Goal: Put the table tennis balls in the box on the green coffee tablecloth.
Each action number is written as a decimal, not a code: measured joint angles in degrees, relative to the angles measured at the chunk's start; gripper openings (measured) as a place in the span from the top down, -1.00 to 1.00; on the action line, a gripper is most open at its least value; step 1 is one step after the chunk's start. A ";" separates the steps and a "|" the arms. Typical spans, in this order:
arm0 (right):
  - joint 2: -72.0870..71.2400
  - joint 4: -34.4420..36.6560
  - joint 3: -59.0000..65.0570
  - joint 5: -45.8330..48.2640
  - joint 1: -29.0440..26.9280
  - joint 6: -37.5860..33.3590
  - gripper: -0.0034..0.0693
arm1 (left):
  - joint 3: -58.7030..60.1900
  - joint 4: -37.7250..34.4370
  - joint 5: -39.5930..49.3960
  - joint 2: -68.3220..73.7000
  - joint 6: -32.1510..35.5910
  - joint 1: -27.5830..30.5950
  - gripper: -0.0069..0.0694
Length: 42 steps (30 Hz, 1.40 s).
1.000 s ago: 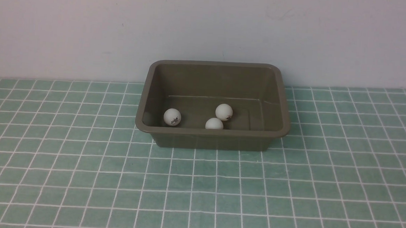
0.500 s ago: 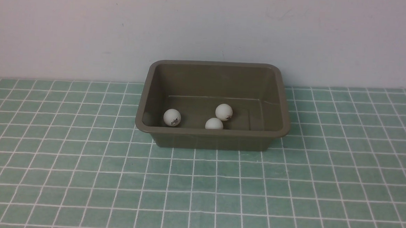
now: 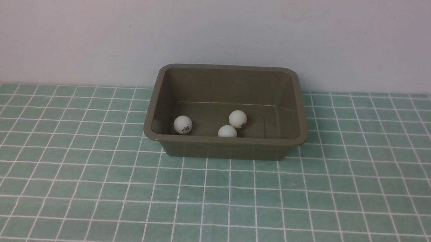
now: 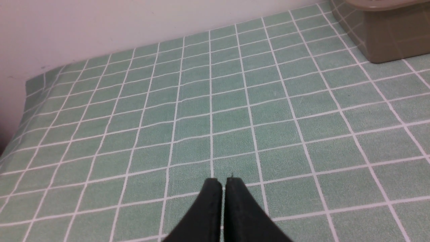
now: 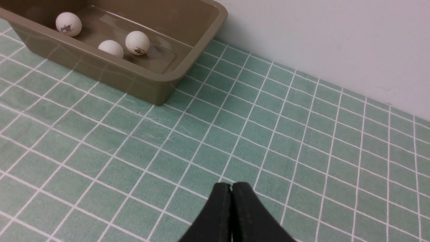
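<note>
Balls (image 3: 228, 131), all three, lie inside the box (image 3: 224, 143) on the cloth (image 3: 211, 202). Left fingers (image 4: 215, 188) and right fingers (image 5: 242, 193) are closed, empty, well clear of the box; only a stray nudge could tip it.

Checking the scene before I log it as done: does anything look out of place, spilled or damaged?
Nothing stands out. All three table tennis balls lie inside the box, which sits upright on the green coffee tablecloth. No ball is loose on the cloth.
</note>
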 joint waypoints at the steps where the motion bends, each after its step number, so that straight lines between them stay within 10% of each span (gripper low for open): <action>1: 0.00 -0.28 0.00 0.00 0.00 0.00 0.95 | 0.00 0.00 0.00 0.00 0.00 0.06 0.83; 17: -14.36 -0.12 13.88 -15.58 -21.42 2.60 0.95 | 0.00 0.00 0.00 0.00 0.19 0.06 0.83; 26: -26.42 2.70 36.77 -34.27 -21.83 6.57 0.95 | 0.00 0.00 0.00 0.00 0.19 0.06 0.83; 42: -26.87 3.27 37.85 -27.32 -21.90 11.10 0.95 | 0.00 0.00 0.00 0.00 0.19 0.06 0.83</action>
